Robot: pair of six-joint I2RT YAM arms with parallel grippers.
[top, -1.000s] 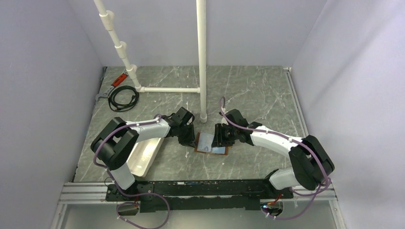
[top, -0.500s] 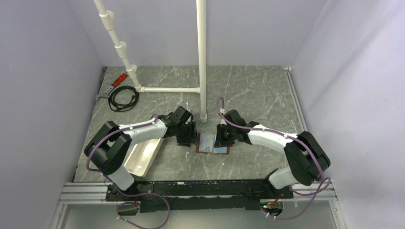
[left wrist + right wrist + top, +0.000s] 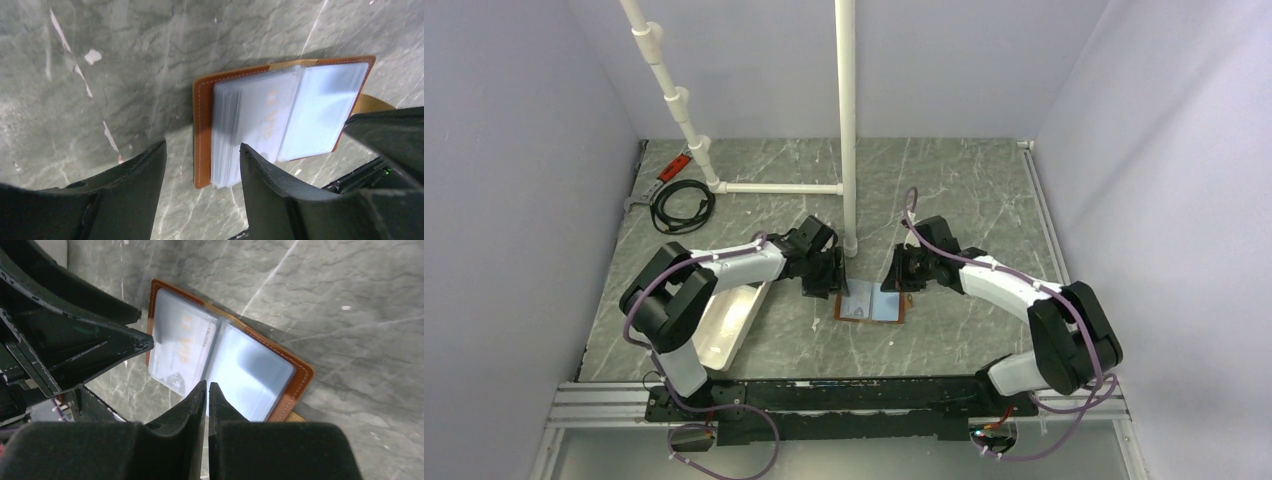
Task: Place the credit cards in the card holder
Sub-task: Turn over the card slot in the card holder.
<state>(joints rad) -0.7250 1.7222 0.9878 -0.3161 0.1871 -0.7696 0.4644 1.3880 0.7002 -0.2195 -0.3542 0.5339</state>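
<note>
- The card holder [image 3: 301, 376] lies opened flat on the marble-patterned table [image 3: 964, 190], midway between the two arms and a little in front of the white upright pipe [image 3: 846, 120], so either arm can reach it
- Its clear plastic sleeves face up; one of the credit cards [image 3: 182, 347], pale with orange print, is already seated in the sleeve on the side towards the left arm
- The plastic is cloudy, so I cannot tell how many cards are stacked in those sleeves, and I see no loose card on the table
- The left gripper [image 3: 202, 150] hangs just over the holder's near brown edge with its jaws well apart and nothing between them; one finger is over bare table, the other over the sleeve stack
- That looks to me like a let-go posture, or a readiness to pin the leather down
- The right gripper [image 3: 206, 387] has its jaws drawn nearly together with only a sliver of gap, holding nothing that I can make out
- It points down at the fold between the two leaves, which I judge suits it for nudging a card home as a single blunt tip
- The white tray [image 3: 724, 325] sits off to the left beside the left arm, well apart from the holder, with no card visible in it from above
</note>
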